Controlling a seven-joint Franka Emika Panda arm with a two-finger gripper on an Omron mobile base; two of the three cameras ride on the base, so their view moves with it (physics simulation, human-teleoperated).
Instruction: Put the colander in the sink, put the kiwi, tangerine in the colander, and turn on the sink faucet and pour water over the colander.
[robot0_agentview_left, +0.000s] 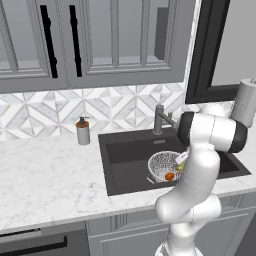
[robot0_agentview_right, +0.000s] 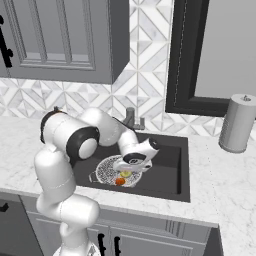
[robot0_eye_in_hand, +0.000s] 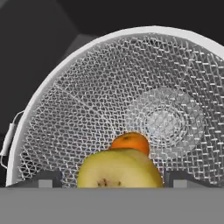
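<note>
Colander: sits inside the sink, near its middle in the left base view; a round mesh bowl with a pale rim and a small raised disc at its middle, as the hand view shows; a thin wire handle sticks out at its 9 o'clock edge in that view.
Sink: dark basin sunk into the white marble worktop, below the patterned tile wall.
Tangerine: lies on the mesh inside the colander, just at 12 o'clock of the kiwi in the hand view and partly hidden behind it; in the left base view it shows as an orange spot near the bowl's 6 o'clock rim.
Kiwi: yellow-green, inside the colander, right between the two dark fingertips at the bottom of the hand view; touching the tangerine or very nearly so.
Tool: low over the colander, its fingers standing apart on either side of the kiwi with gaps showing; whether the pads touch the fruit I cannot tell.
Faucet: dark post at the sink's back edge, at 12 o'clock of the colander; no water visible.
Soap bottle: on the worktop at 10 o'clock of the sink, well apart from the colander.
Paper roll: upright on the worktop at 3 o'clock of the sink in the right base view.
</note>
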